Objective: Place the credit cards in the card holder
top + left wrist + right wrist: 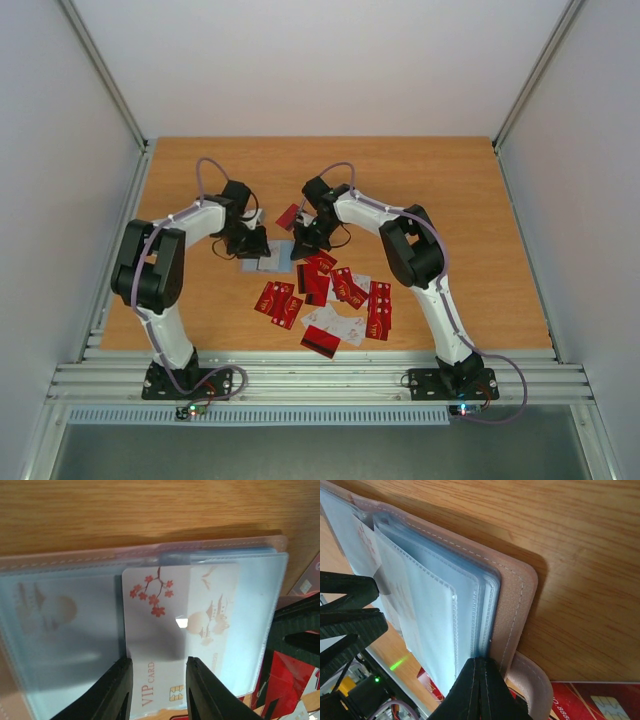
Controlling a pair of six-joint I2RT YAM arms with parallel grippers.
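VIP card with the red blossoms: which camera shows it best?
The left wrist view: the VIP card fills the middle, print readable, at the card holder and its clear pockets. The right wrist view shows only a sliver; the top view is too far to tell.

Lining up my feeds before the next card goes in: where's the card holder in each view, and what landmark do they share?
Top external: card holder lies mid-table, between the two arms' tips.
Left wrist: card holder fills most of the frame, clear sleeves up.
Right wrist: card holder runs diagonally from top left, tan cover outermost.
Shared landmark: the wooden table beneath it.
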